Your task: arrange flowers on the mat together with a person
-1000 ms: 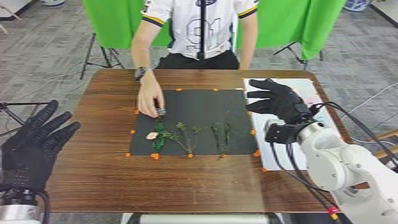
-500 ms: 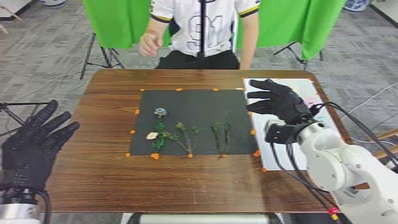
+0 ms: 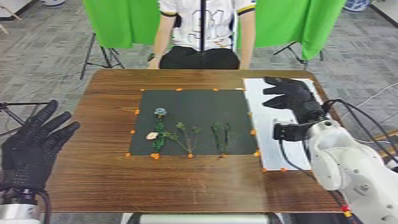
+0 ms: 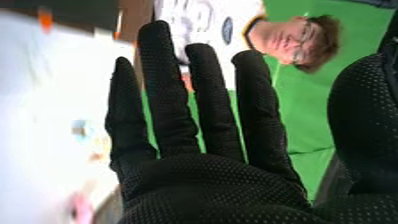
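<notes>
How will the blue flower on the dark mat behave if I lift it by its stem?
The blue flower is probably light, given its thin stem. Its head is wider than that stem, so it may swing or droop. The pale flower lies close by, so the two might snag.

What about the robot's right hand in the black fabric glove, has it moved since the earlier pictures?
Yes: in the head view, the right hand has shifted rightward, away from the dark square mat, farther over the flat white sheet.
</notes>
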Robot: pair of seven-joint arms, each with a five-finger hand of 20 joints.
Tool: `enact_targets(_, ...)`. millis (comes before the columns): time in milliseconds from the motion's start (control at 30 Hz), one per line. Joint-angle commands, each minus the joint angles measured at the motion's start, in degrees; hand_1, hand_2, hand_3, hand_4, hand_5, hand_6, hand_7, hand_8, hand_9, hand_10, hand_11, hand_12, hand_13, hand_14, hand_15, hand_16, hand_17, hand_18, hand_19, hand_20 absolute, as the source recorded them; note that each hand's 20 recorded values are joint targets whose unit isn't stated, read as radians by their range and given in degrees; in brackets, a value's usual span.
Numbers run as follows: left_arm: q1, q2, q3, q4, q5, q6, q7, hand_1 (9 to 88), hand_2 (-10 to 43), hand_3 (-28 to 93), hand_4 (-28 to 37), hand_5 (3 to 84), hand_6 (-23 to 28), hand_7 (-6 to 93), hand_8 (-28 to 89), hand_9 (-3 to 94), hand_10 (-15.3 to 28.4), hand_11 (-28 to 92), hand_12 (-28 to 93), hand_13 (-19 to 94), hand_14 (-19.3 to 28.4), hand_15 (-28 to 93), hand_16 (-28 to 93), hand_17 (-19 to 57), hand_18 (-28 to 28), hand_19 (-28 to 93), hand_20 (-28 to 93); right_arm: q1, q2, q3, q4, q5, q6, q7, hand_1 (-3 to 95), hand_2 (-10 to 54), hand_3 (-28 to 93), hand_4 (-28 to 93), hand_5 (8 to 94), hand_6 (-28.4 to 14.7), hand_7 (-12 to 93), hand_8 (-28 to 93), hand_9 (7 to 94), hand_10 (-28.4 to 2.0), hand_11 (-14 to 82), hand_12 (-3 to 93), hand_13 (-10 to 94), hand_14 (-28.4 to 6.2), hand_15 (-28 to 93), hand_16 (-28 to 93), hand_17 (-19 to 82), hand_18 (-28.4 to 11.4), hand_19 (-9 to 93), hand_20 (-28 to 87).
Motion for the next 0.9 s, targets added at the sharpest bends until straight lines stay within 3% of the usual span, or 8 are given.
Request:
enact_targets(33,0.67,-0.06,0.09,-0.23,0.05,-0.06,0.11,19.1,7.3,76,-27.8,32.7,5.2,8.8,-8,30.6,14.8,16,12,20,21.9,42,-5,-9.2,17.0,36,16,7.07,4.78,-5.15,3.26,-16.88,8.45,13.36,26.9,0.8,71,-27,51.6,1.9,14,-13,53.8,-14.3,10.7,13.3,53,-17.7,44,12,17,-26.0,57,14)
enact_targets(67,0.41,-0.58,0.03,-0.26,0.60,-0.32,-0.77,19.1,7.3,76,-27.8,32.7,5.3,8.8,-8,30.6,14.8,16,12,20,22.0,42,-5,-9.2,16.9,36,16,7.11,5.22,-5.26,3.64,-19.63,8.98,15.76,27.0,0.7,70,-27,51.8,1.7,14,-13,53.8,-14.3,10.7,13.3,53,-17.8,44,12,19,-26.0,58,14)
enact_targets(300,0.71,-0.98,0.04,-0.18,0.59,-0.47,-0.45,19.2,7.3,76,-27.7,32.7,5.3,8.8,-8,30.7,14.9,16,12,20,21.9,42,-5,-9.2,17.0,36,16,8.96,7.14,-7.67,5.75,-41.88,4.62,34.57,28.1,-1.3,70,-26,51.8,1.1,14,-12,52.4,-15.2,10.7,13.4,55,-17.6,48,10,23,-25.8,63,11)
enact_targets(367,1.09,-1.30,-0.11,-0.34,0.49,-0.37,-0.27,19.3,7.3,76,-27.7,32.7,5.3,8.8,-8,30.7,14.8,16,12,20,22.0,42,-5,-9.2,17.0,36,16,9.78,7.30,-8.41,7.24,-42.70,3.38,36.49,28.9,-2.0,70,-25,51.8,1.1,14,-12,52.1,-15.3,10.6,13.4,56,-17.0,49,10,24,-25.5,64,10)
enact_targets(500,1.34,-0.35,0.03,-0.28,0.06,-0.18,0.73,19.2,7.3,76,-27.6,32.7,5.3,8.7,-8,30.7,14.8,16,12,20,22.0,42,-5,-9.2,17.0,36,16,9.06,6.40,-6.22,8.37,-43.98,-2.56,41.46,29.6,-2.8,70,-25,51.5,0.7,13,-12,51.2,-17.0,10.3,13.6,56,-17.4,50,10,25,-25.4,67,10)
enact_targets(700,0.57,-1.59,0.10,-0.33,1.28,-0.78,-0.29,19.3,7.2,76,-27.5,32.7,5.3,8.8,-8,30.7,14.8,16,12,20,21.9,42,-5,-9.2,17.0,36,16,12.01,6.30,-8.93,10.64,-45.43,-10.28,44.41,32.6,-5.2,70,-25,51.0,0.1,12,-12,51.1,-18.5,10.1,13.7,57,-17.6,53,9,27,-25.2,72,5)
enact_targets(767,1.25,-0.03,0.04,-0.32,0.07,-0.22,0.99,19.3,7.2,76,-27.5,32.7,5.2,8.9,-8,30.7,14.8,16,12,20,22.0,42,-5,-9.2,17.0,36,16,12.62,6.31,-9.69,11.48,-45.73,-12.00,44.95,33.5,-5.6,70,-25,51.0,0.1,12,-12,51.4,-18.7,10.0,13.7,57,-17.5,53,9,27,-25.2,72,5)
enact_targets(900,0.64,-0.85,0.02,-0.33,0.71,-0.39,0.03,19.4,7.2,76,-27.4,32.7,5.3,8.9,-8,30.7,14.8,16,12,20,22.0,42,-5,-9.2,17.0,36,16,15.34,6.66,-13.57,14.21,-48.33,-15.12,45.55,36.6,-7.2,71,-25,51.5,0.0,12,-12,52.4,-18.8,10.4,13.8,58,-17.3,53,9,27,-25.2,73,3)
